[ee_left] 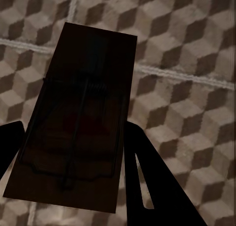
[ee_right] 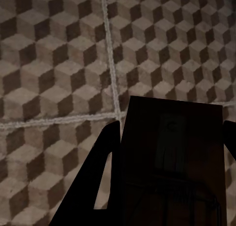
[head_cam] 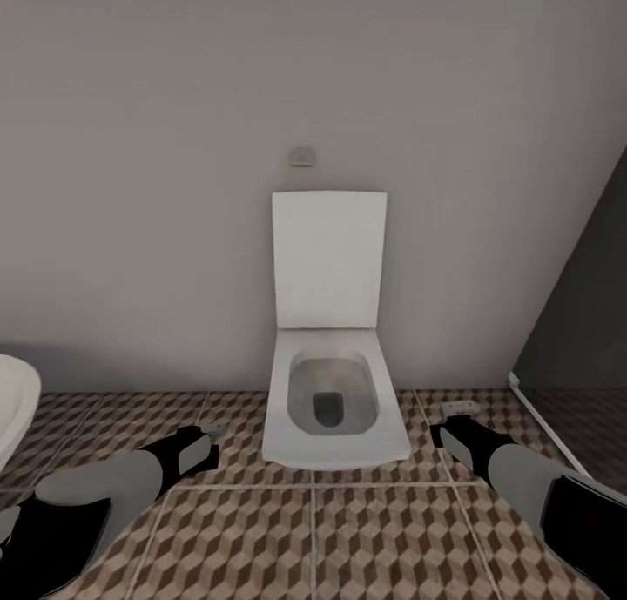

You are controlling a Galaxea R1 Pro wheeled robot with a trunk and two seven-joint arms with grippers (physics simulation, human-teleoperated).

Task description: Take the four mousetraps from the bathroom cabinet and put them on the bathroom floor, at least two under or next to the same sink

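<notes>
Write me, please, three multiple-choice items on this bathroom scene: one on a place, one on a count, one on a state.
1. Where does the toilet stand?
A. against the far wall, between the two arms
B. beside the robot's left shoulder
C. behind the dark panel at the right

2. How many mousetraps are held in all?
A. none
B. one
C. two

3. How is the toilet lid?
A. shut flat
B. raised upright
C. lying on the floor

Key: 1 A, the head view shows it centred at the wall above the tiled floor. 2 C, the left gripper clasps a mousetrap and the right gripper clasps another mousetrap. 3 B, the lid leans on the wall and the bowl is open.
</notes>
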